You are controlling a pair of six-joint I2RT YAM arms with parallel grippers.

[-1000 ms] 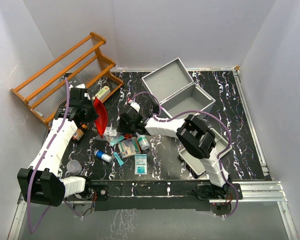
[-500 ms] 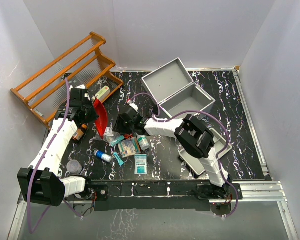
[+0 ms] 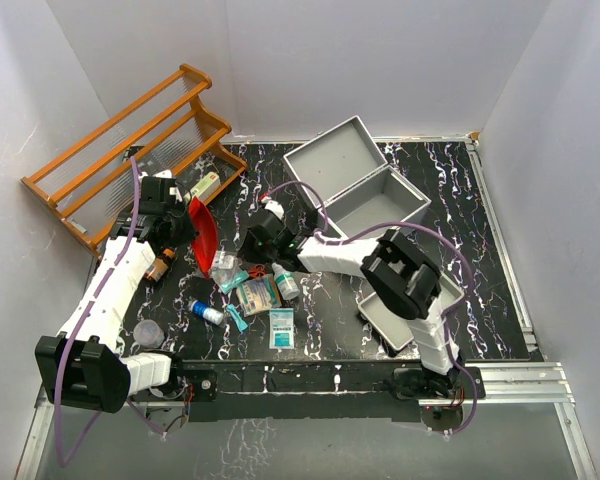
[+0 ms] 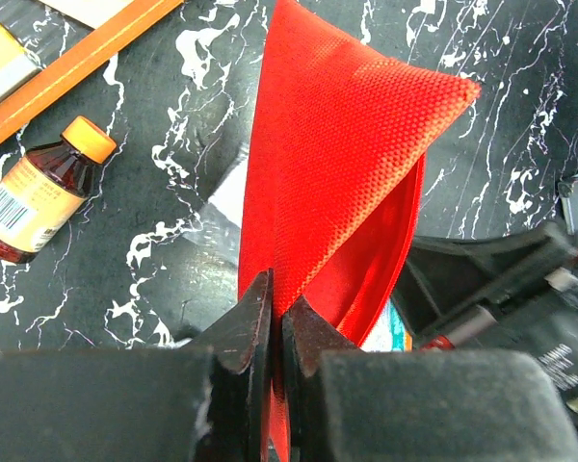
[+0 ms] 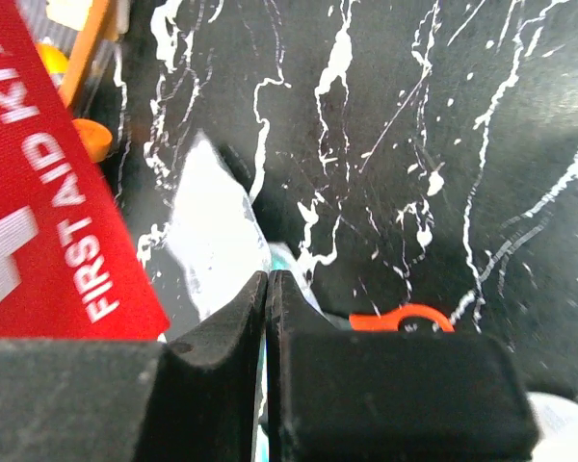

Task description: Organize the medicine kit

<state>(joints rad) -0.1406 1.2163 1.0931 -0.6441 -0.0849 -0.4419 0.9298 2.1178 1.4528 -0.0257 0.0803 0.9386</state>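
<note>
The medicine kit [image 3: 365, 190], a light-grey metal case, stands open at the back centre with its lid tilted back. My left gripper [image 3: 187, 232] [image 4: 277, 310] is shut on the edge of a red first aid pouch [image 3: 203, 235] [image 4: 337, 164] and holds it upright above the table. The pouch also shows in the right wrist view [image 5: 39, 231]. My right gripper [image 3: 250, 252] [image 5: 268, 284] is just right of the pouch. Its jaws are pressed together on the edge of a clear plastic packet [image 3: 223, 265] [image 5: 212, 241].
The orange-brown wooden rack [image 3: 130, 140] stands back left. A brown bottle [image 3: 161, 265] [image 4: 39, 197] lies beside the pouch. Orange-handled scissors [image 3: 257, 272] [image 5: 402, 318], small bottles [image 3: 285, 285], packets [image 3: 281, 327] and a clear cup [image 3: 148, 332] lie at front centre. A grey tray [image 3: 400, 325] sits under the right arm.
My right gripper has closed and moved up slightly, still beside the pouch. The left arm and pouch have not moved.
</note>
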